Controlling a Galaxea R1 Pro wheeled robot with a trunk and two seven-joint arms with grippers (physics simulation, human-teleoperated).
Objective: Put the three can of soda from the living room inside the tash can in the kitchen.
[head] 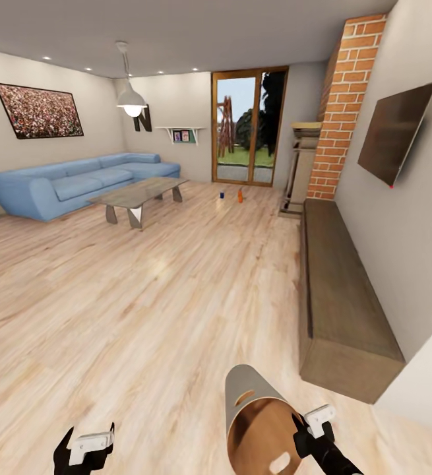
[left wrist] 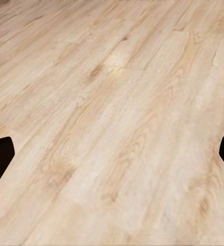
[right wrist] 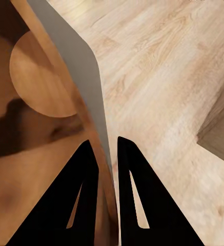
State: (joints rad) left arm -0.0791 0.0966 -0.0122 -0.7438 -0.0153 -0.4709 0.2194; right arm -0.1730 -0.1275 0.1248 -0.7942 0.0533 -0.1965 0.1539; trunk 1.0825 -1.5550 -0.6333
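Note:
Far across the living room floor, near the glass doors, stand a small blue soda can [head: 221, 194] and an orange one [head: 240, 195]. The trash can [head: 255, 412] hangs tilted low in front of me, light grey outside and brown inside, with slot cut-outs near its rim. My right gripper [head: 299, 430] is shut on its rim wall. In the right wrist view the fingers [right wrist: 83, 195] of the right gripper [right wrist: 107, 154] pinch the grey wall [right wrist: 88, 77] of the trash can. My left gripper [head: 88, 441] is open and holds nothing, hovering above bare floor [left wrist: 112, 128].
A blue corner sofa [head: 70, 181] and a low coffee table [head: 140, 194] stand at the left. Along the right wall run a long wooden bench [head: 341, 290], a brick chimney [head: 347, 105] and a wall TV [head: 394, 132]. Wide plank floor lies between me and the cans.

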